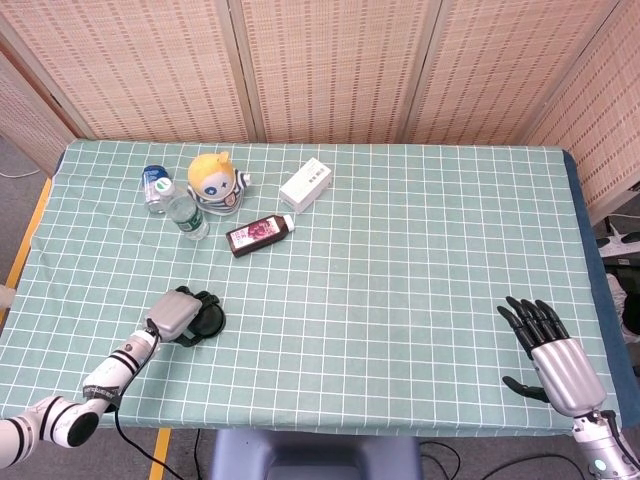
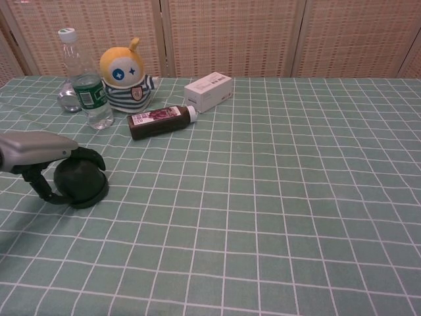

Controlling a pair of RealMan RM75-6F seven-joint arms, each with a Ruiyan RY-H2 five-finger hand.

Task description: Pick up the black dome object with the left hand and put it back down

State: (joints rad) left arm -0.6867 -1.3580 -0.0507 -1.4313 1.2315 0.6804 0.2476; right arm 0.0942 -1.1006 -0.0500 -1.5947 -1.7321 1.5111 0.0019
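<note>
The black dome object [image 2: 81, 184] [image 1: 205, 316] sits flat on the green checked tablecloth near the front left. My left hand [image 2: 41, 157] [image 1: 176, 314] lies over its top and left side, fingers curved down around it, still gripping it. My right hand [image 1: 552, 352] hovers open at the table's front right edge, fingers spread, holding nothing; the chest view does not show it.
Behind the dome stand a clear water bottle [image 2: 84, 80], a yellow-headed striped plush toy [image 2: 124, 76], a dark bottle lying on its side [image 2: 161, 121] and a white box [image 2: 208, 91]. The tablecloth [image 2: 296, 197] stretches to the right.
</note>
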